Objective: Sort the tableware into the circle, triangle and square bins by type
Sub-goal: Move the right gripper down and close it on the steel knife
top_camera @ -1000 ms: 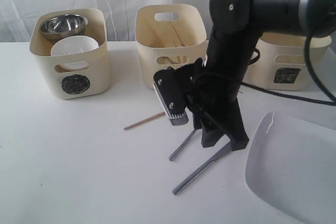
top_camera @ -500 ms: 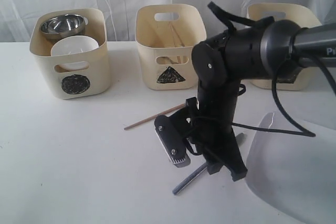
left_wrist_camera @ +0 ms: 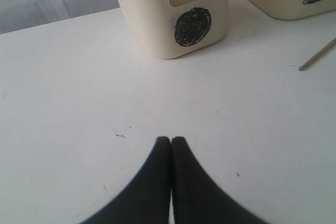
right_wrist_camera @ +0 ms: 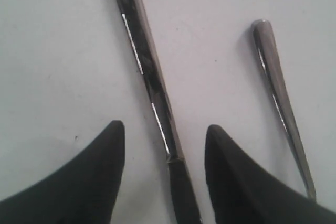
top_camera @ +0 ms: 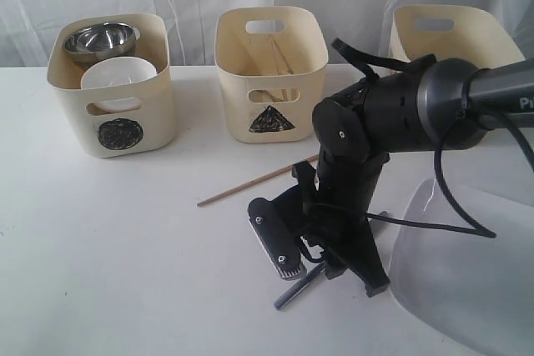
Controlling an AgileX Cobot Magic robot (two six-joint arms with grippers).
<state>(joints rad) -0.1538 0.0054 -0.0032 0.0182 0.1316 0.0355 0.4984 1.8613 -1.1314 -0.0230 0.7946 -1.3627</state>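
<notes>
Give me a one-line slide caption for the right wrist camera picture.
Open right gripper straddles one steel cutlery handle on the white table, a second handle lying beside it.

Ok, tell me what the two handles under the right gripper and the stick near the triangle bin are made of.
Wider handle: looks like polished steel; dark mirror surface with sharp white glints. Slimmer handle: apparently the same, bright and reflective. Stick: probably bare wood or bamboo; matte tan, no shine.
</notes>
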